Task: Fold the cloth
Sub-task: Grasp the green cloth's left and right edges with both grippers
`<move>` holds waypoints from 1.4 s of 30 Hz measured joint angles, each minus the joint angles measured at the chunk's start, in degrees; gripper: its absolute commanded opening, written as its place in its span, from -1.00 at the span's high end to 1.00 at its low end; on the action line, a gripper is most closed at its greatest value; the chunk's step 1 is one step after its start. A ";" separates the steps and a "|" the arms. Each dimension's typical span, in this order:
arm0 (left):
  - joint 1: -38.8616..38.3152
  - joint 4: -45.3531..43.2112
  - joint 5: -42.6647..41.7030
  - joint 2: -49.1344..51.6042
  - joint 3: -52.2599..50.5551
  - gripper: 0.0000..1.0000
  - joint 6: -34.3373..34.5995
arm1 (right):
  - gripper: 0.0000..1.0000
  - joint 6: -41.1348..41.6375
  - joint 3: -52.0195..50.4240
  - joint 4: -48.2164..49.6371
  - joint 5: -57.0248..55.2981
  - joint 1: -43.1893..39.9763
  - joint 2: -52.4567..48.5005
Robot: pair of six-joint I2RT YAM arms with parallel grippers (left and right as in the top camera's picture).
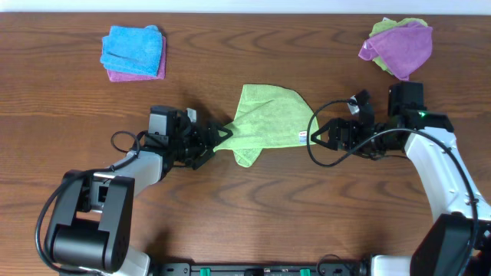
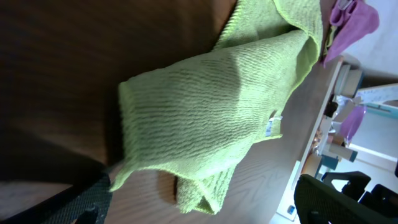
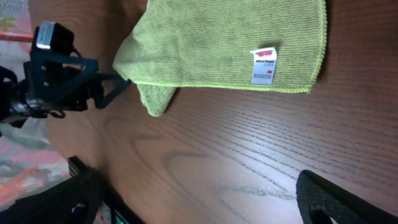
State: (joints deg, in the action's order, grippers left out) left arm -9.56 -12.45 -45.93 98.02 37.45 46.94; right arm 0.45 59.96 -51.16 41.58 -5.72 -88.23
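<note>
On the dark brown wooden tabletop (image 1: 245, 222), centre: lime-green ribbed microfibre cloth (image 1: 268, 115), partly doubled over. Pinched at its left corner by the left gripper (image 1: 222, 135), jaws closed on it. Right gripper (image 1: 316, 136) just beside the cloth's right edge, jaws wide. Small white tag (image 1: 301, 138) there.

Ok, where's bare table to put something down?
Far side: bare table between the blue cloth and the purple cloth. Near side: bare table in front of the green cloth. Crowded mid-table, where left gripper and right gripper flank it.
</note>
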 measured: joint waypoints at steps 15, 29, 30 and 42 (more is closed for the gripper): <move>-0.33 -0.28 2.58 0.68 0.83 -0.84 -0.94 | -0.99 0.00 0.00 -1.27 0.44 0.00 0.00; 1.31 4.94 1.64 0.39 2.23 -0.96 -9.88 | -0.99 0.00 0.00 -1.27 0.46 0.00 0.00; 1.31 4.83 1.62 0.33 2.27 -0.96 -9.79 | -0.99 0.00 0.00 -1.25 0.44 0.00 0.00; -3.58 0.15 10.27 0.24 2.34 -0.66 -5.70 | -0.98 0.00 0.00 -1.25 0.46 0.00 0.00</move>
State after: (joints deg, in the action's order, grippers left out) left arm -13.15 -12.29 -35.66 98.26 39.79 41.23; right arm 0.45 59.96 -52.40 42.04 -5.72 -88.23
